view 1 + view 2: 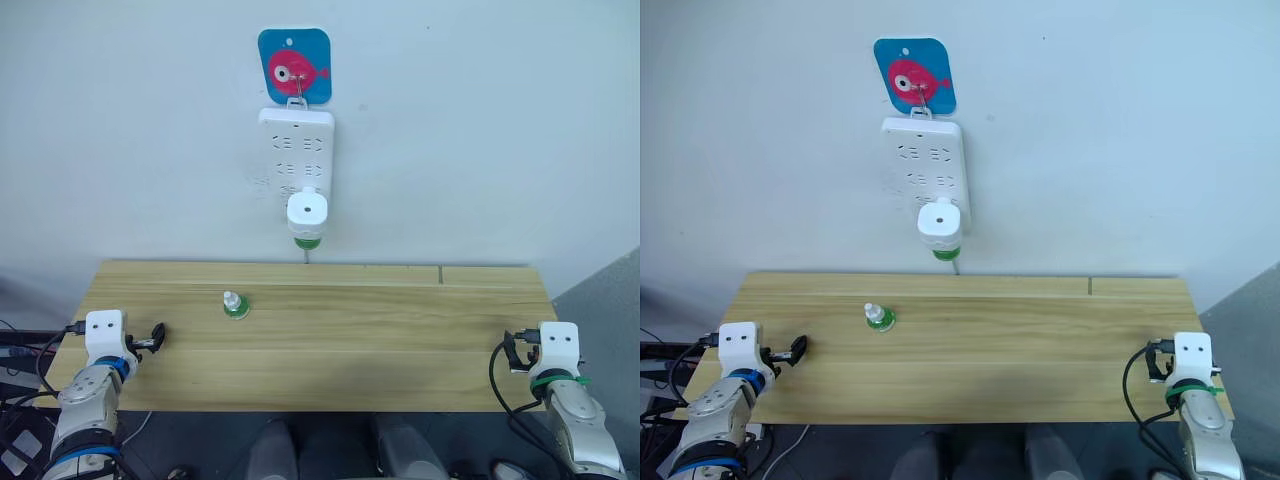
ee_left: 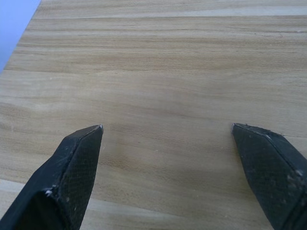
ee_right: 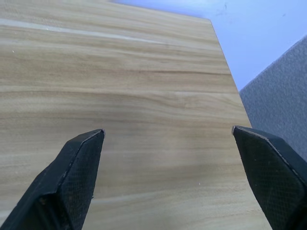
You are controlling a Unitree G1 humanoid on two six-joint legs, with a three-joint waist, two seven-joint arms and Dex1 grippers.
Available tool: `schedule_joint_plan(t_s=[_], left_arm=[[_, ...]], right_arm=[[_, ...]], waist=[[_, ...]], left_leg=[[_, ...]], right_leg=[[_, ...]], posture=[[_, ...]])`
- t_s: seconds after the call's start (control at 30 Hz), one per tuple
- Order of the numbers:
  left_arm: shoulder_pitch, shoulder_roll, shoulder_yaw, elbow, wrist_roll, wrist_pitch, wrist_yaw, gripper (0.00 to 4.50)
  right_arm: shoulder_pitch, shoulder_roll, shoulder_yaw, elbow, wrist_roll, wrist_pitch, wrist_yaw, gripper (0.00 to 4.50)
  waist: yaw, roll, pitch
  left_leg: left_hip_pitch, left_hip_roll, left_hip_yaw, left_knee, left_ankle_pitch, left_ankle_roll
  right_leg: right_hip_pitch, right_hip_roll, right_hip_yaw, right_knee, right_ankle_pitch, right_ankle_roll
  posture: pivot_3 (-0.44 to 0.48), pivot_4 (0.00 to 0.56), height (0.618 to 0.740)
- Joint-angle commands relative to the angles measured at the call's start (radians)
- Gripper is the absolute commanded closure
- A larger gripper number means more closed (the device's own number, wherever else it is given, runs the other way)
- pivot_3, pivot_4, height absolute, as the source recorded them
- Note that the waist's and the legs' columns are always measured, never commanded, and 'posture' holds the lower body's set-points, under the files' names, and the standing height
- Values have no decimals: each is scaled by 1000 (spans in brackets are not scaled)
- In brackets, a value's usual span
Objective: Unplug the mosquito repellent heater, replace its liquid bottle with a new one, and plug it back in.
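Note:
The white mosquito repellent heater (image 1: pixel 307 211) is plugged into the bottom of a white power strip (image 1: pixel 296 140) on the wall, and a green liquid bottle (image 1: pixel 307 241) is screwed in under it. A second small green bottle with a white cap (image 1: pixel 235 305) stands upright on the wooden table (image 1: pixel 380 330), left of the middle. My left gripper (image 1: pixel 155 338) rests at the table's left edge, open and empty, with bare wood between its fingertips (image 2: pixel 91 136). Over the right edge, my right gripper (image 1: pixel 510 352) is open too, holding nothing.
A blue and pink fish hook plate (image 1: pixel 294 65) holds the power strip on the white wall. A grey upright panel stands past the table's right edge. A seam (image 1: pixel 441 274) runs across the tabletop near its back right.

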Motion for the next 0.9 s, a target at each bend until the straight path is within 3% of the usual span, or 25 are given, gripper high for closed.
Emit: schedule_joint_plan(t_s=[0.03,0.3,0.63,0.77,0.9], left_arm=[[14,14,16,-16,-6,-18,-4,0],[45,21,41,-80,-50,5,-50,0],[194,93,120,-559,-230,243,-204,0],[175,147,105,-777,-322,414,-272,0],[95,173,79,-877,-373,514,-306,0]], right_arm=[[-1,-14,-12,-4,-1,-9,0,26],[21,-22,-2,-62,15,9,47,26],[63,-106,53,-405,120,139,265,26],[12,-111,65,-568,234,260,315,26],[-48,-114,75,-664,282,345,307,26]], waist=[[0,0,0],[0,0,-1],[-1,0,-1],[2,0,-1],[3,0,-1]], left_leg=[[0,0,0,0,0,0],[0,0,0,0,0,0],[0,1,-1,0,1,-1],[-1,1,-3,1,2,-3],[-1,0,-3,0,2,-3]], right_leg=[[0,0,0,0,0,0],[0,0,0,0,0,0],[1,0,-1,0,0,0],[1,1,-1,0,0,0],[1,1,-2,0,0,0]], posture=[[-10,193,740],[-15,194,740],[-10,196,740],[-2,199,740],[-5,201,740]])
